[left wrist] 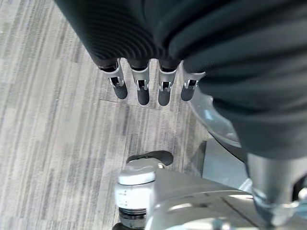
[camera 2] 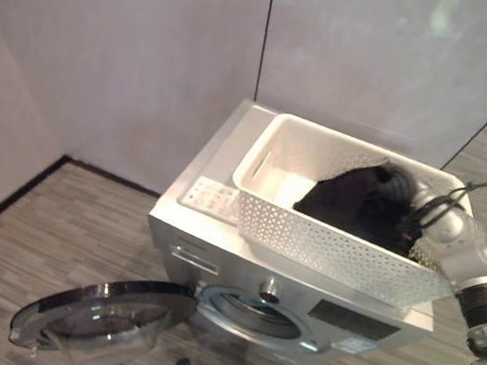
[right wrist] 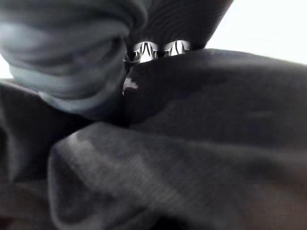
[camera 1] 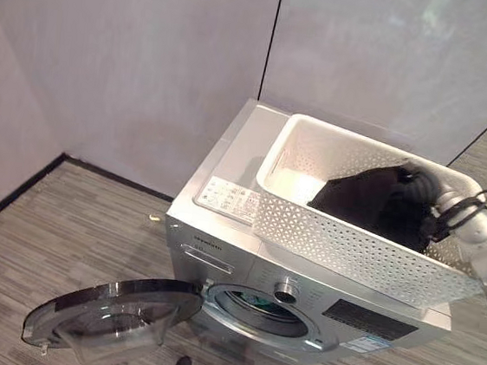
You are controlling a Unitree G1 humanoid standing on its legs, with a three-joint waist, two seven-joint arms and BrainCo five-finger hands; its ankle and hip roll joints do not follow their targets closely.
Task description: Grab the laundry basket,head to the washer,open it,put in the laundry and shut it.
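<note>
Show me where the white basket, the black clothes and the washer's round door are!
white basket [camera 1: 350, 242]: left eye view, on its perforated front wall.
black clothes [camera 1: 359, 199]: left eye view, middle of the dark heap inside the basket.
washer door [camera 1: 112, 313]: left eye view, on the swung-open glass.

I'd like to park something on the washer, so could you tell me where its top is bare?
On the washer, the strip between its left edge and the basket is free. The basket covers the rest, with dark laundry and the right hand inside.

1 washer [camera 1: 244, 261], 1 basket [camera 1: 350, 246], 1 black garment [camera 1: 364, 199], 2 hands [left wrist: 144, 91] [camera 1: 413, 187]
</note>
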